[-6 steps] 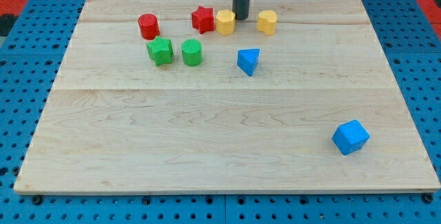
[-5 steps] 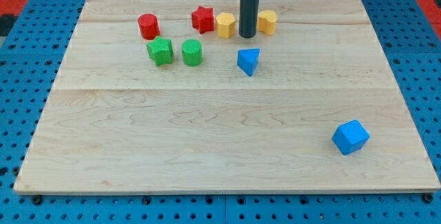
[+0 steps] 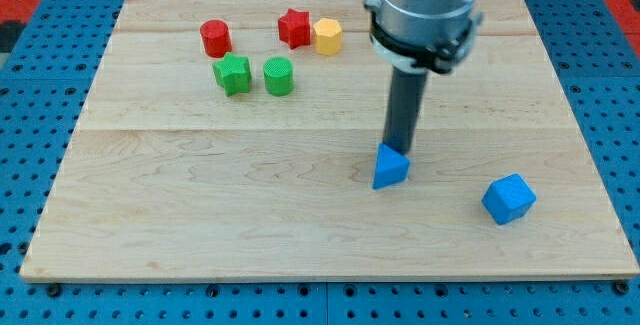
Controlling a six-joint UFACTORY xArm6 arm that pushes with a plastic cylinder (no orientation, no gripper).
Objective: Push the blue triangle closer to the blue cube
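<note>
The blue triangle (image 3: 390, 168) lies on the wooden board (image 3: 200, 215) right of centre, toward the view's bottom. The blue cube (image 3: 509, 199) sits further to the view's right and slightly lower, with a gap of bare board between them. My tip (image 3: 398, 151) touches the triangle's upper edge, on the side away from the view's bottom. The rod rises from there and the arm's grey body fills the view's top above it.
A red cylinder (image 3: 215, 38), a red star (image 3: 294, 27) and a yellow hexagon block (image 3: 327, 36) sit near the view's top left. A green star-like block (image 3: 233, 73) and a green cylinder (image 3: 279, 76) lie just below them. The arm hides the second yellow block.
My tip has moved from between the yellow blocks down the view and slightly right. The blue triangle has slid with it, down and right, closer to the blue cube.
</note>
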